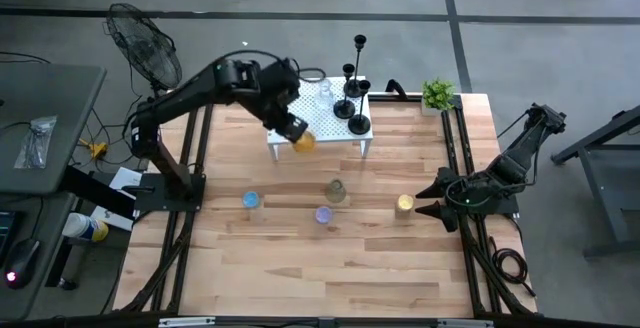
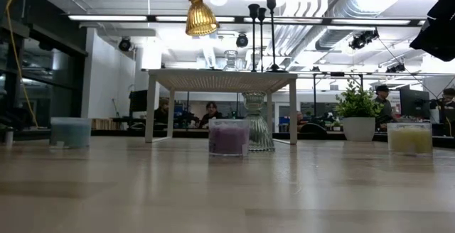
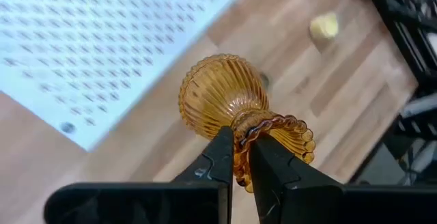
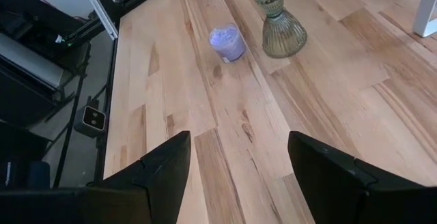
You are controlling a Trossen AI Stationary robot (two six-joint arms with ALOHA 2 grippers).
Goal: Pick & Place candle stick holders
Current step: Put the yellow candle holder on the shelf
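My left gripper [image 1: 293, 128] is shut on an amber ribbed glass holder [image 1: 304, 141] and holds it in the air over the near edge of a white perforated stand [image 1: 330, 118]. It shows high above the stand in the low view [image 2: 200, 14]. Three slim black candlesticks [image 1: 357, 78] stand on their round bases on the stand's right part, with a clear glass holder [image 1: 325, 90] beside them. A greenish glass holder [image 1: 336, 191] stands on the table. My right gripper [image 1: 424, 197] is open and empty at the table's right edge. My left gripper pinches the amber holder's scalloped rim [image 3: 254, 130] between its two fingers [image 3: 218, 157], at the narrow end. The fingers slant down from the table's left. The holder hangs below them, ribbed bulb [image 3: 220, 94] downward, lifted clear of the stand.
Blue [image 1: 250, 200], purple [image 1: 323, 215] and yellow [image 1: 405, 204] candle jars stand on the wooden table. A small green potted plant [image 1: 437, 93] stands at the far right. A fan [image 1: 145, 43] stands beyond the table's far left. People sit in the room behind [image 2: 210, 112].
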